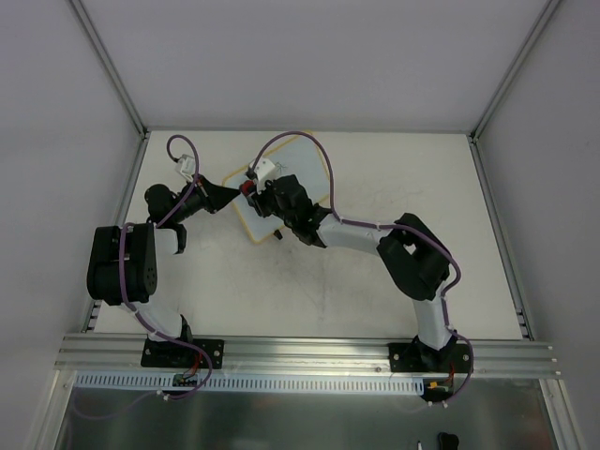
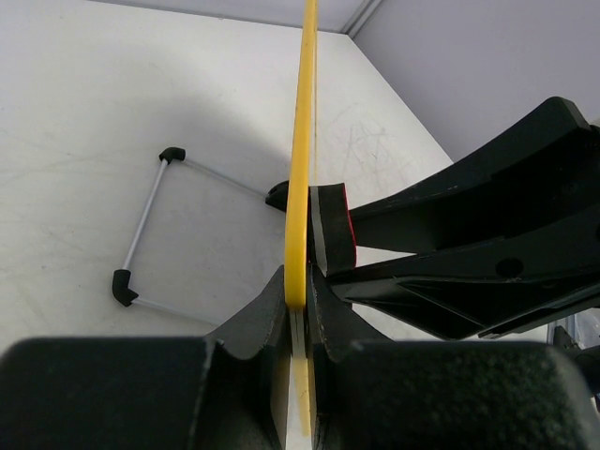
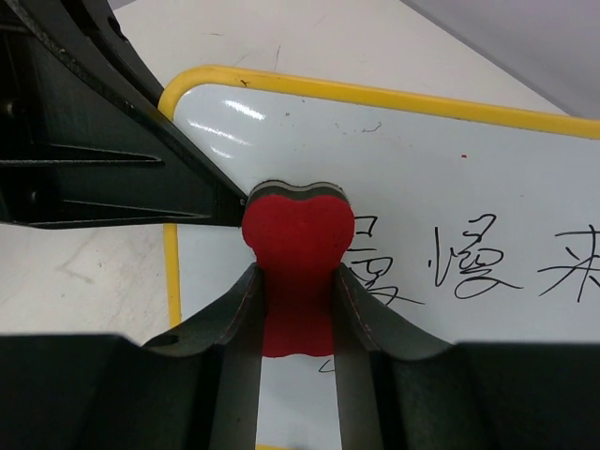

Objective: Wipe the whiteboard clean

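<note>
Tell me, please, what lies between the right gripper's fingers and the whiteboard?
A red eraser, pinched in the right gripper, rests against the whiteboard; the right wrist view shows it.

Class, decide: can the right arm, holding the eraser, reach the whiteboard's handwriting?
Probably yes: the red eraser in the right gripper touches the whiteboard beside the handwriting, nothing between; the left gripper grips only the edge.

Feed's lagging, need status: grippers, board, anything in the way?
Left gripper shut on whiteboard edge. Right gripper shut on red eraser, against board. Handwriting unwiped beside it. No obstruction seen.
</note>
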You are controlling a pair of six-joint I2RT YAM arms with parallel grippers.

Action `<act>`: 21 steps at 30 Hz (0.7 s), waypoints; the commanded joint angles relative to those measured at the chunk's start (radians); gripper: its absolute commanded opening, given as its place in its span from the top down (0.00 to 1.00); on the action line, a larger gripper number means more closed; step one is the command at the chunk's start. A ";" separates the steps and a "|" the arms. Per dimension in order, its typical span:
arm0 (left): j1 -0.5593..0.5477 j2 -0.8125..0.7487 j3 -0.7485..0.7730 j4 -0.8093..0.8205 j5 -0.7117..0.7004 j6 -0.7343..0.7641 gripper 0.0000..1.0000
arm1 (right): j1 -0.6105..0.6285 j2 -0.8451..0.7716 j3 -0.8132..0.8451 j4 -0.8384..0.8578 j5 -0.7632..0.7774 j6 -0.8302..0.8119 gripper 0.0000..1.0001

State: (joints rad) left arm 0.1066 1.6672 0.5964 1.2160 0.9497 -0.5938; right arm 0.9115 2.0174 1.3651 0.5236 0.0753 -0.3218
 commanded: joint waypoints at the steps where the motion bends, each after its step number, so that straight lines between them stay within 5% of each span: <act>1: 0.007 0.006 0.020 0.079 0.035 0.048 1.00 | -0.003 0.037 0.049 0.055 0.078 -0.034 1.00; 21: 0.008 0.005 0.019 0.074 0.040 0.051 1.00 | -0.292 0.033 0.166 -0.103 -0.065 0.081 1.00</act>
State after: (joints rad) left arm 0.1066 1.6699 0.5980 1.2198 0.9417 -0.5957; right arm 0.6895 2.0285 1.4597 0.4644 0.0071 -0.2691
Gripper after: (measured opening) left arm 0.064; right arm 0.327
